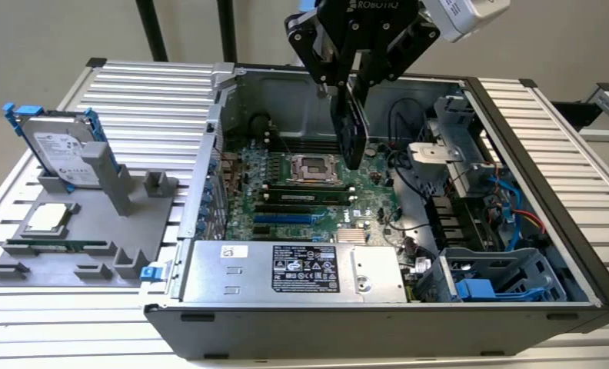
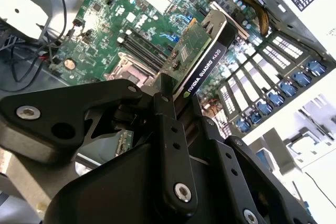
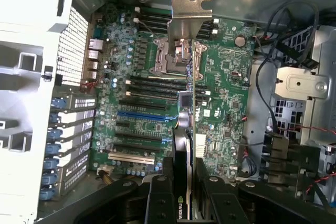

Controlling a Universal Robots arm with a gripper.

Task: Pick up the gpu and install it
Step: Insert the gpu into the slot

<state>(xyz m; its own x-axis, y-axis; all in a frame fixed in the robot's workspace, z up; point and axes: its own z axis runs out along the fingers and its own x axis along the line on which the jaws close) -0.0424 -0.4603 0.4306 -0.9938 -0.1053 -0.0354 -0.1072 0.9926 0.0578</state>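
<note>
My black gripper hangs over the open computer case, shut on the gpu, which it holds edge-on above the green motherboard. In the second wrist view the gpu shows its green card face and black cooler, clamped between the fingers. In the first wrist view the gpu runs away from the gripper, its silver bracket at the far end, above the CPU socket and the expansion slots.
The case lies open on a ribbed metal table. A silver power supply fills its near side. Cables and a drive cage crowd the exterior view's right. A grey fixture holds a hard drive, a CPU and a memory stick.
</note>
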